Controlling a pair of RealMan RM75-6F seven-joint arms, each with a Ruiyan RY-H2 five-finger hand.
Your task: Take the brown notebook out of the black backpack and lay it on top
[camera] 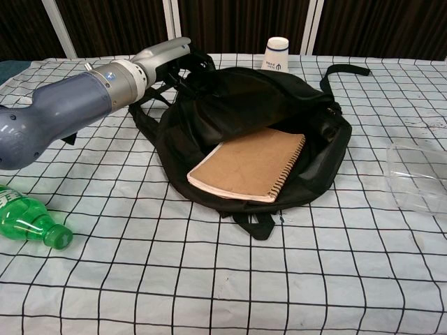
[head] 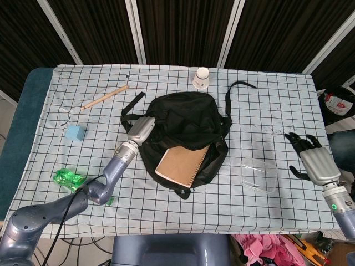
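Left hand (head: 139,131) sits at the left edge of the black backpack (head: 186,119); in chest view it's at (camera: 162,54), w/ fingers curled into the bag's fabric at the far-left rim, gripping the flap. We see the flap bunched and pulled toward the far side, so the bag mouth gapes toward the near edge. Right hand (head: 312,161) hovers over the right end of the table, well apart from the bag, fingers spread and holding nothing; it doesn't show in chest view.

Brown notebook (head: 182,165) lies inside the open mouth of the backpack, cover up, spiral binding along its right edge, far end tucked under the flap, near corner poking out toward the bag's near rim. Chest view shows it at (camera: 248,165), resting on the black lining, not on top of the bag.

We also note, on the checked tablecloth (head: 266,105): clear plastic container (head: 259,174) just right of the bag, betw. it and the right hand; white paper cup (head: 201,78) upside down just past the bag's far side; wooden stick (head: 105,97) far left; blue cube (head: 74,132) left of the bag; green plastic bottle (head: 69,179) lying near-left, beside the left forearm.
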